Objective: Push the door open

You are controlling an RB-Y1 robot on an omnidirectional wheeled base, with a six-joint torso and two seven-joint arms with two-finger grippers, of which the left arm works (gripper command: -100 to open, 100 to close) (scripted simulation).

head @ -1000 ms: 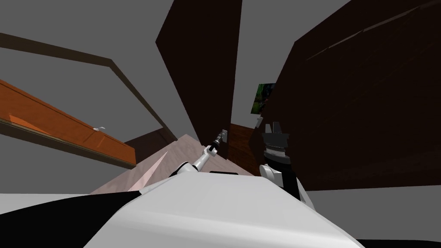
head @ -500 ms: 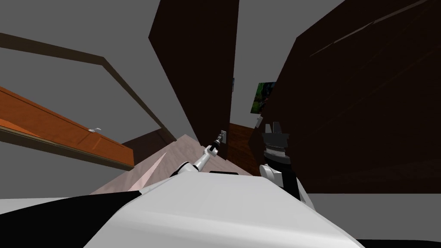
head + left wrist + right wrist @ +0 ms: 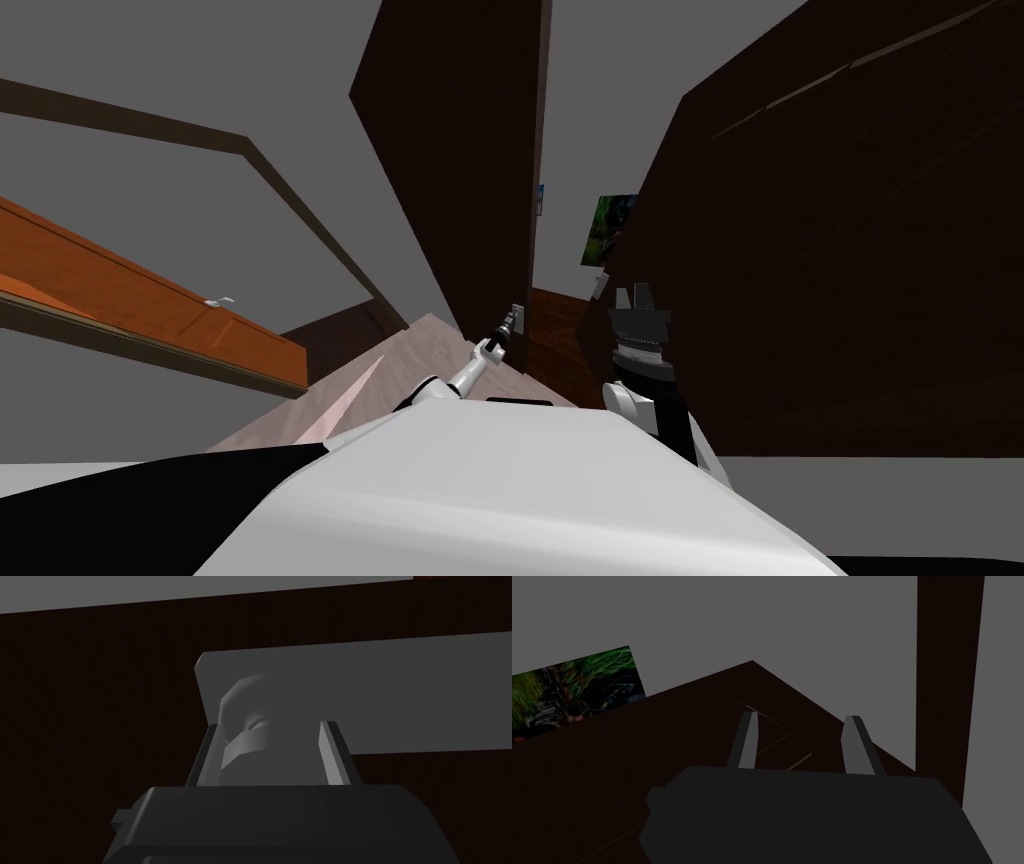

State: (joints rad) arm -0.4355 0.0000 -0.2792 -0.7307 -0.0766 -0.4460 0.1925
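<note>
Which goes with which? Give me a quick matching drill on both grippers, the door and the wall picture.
Things:
1. left gripper
2. right gripper
3. door
4. wall picture

States or colours:
a. mostly green
b. dark brown
c. fingers on either side of the grey handle
d. fingers apart, nothing between them

Pairs: 1-c, 2-d, 3-b, 4-a

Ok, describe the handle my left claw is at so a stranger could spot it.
Find the tall dark brown door straight ahead. At the left claw, near its edge, a stubby grey handle sticks out of a flat grey plate. It's the only grey fitting on that dark door, unlike the small white lever on the orange panel farther left.
</note>
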